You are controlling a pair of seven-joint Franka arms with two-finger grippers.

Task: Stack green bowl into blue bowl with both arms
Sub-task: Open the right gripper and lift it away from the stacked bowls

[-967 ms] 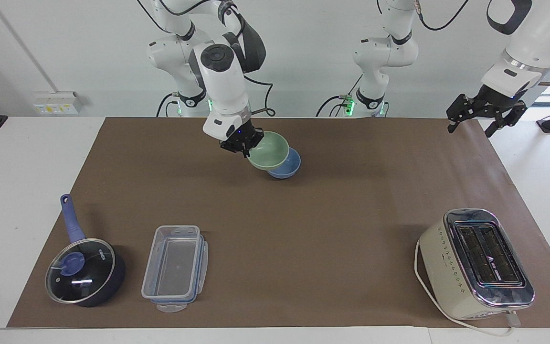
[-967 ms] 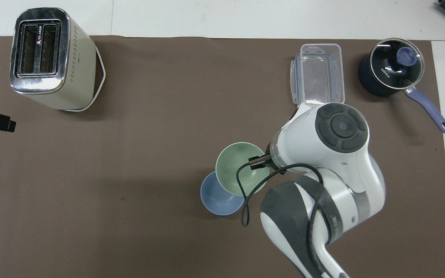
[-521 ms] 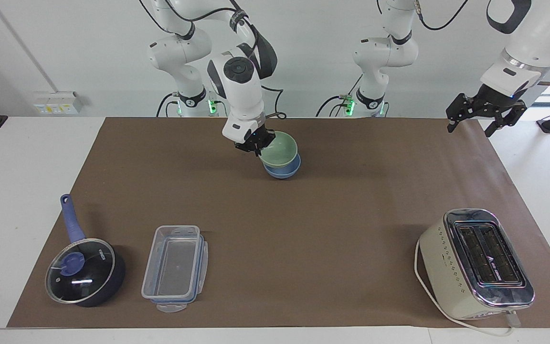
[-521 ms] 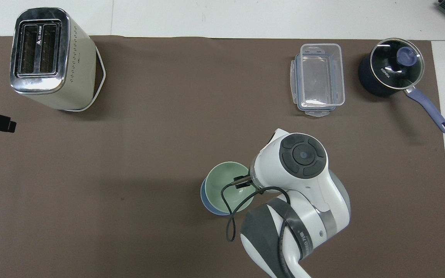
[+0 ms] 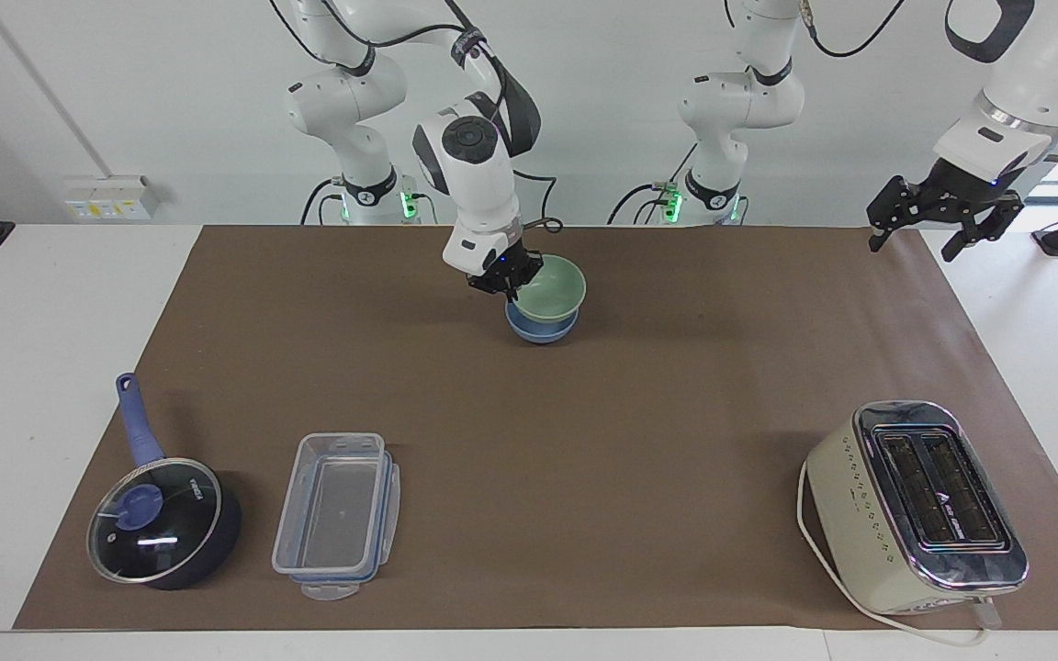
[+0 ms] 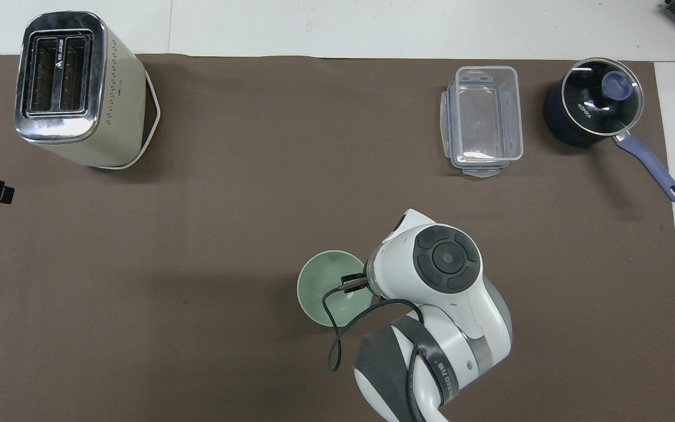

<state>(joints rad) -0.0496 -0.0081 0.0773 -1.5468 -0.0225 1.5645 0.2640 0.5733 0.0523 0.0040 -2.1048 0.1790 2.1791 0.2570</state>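
Note:
The green bowl [image 5: 549, 290] [image 6: 326, 286] is held slightly tilted just above the blue bowl [image 5: 536, 331], whose lower wall alone shows beneath it in the facing view. From overhead the blue bowl is hidden under the green one. My right gripper [image 5: 508, 281] is shut on the green bowl's rim, on the side toward the right arm's end of the table. In the overhead view the arm's wrist hides that gripper. My left gripper [image 5: 915, 243] hangs open and empty in the air over the mat's edge at the left arm's end, where the arm waits.
On the brown mat [image 5: 639, 431], farthest from the robots, stand a cream toaster [image 5: 919, 505] [image 6: 74, 88] at the left arm's end, and a clear lidded container [image 5: 336, 514] [image 6: 484, 120] beside a dark-blue lidded saucepan [image 5: 162, 523] [image 6: 592, 108] at the right arm's end.
My right gripper carried the green bowl down and over the blue bowl until it covered it. The left gripper barely moved.

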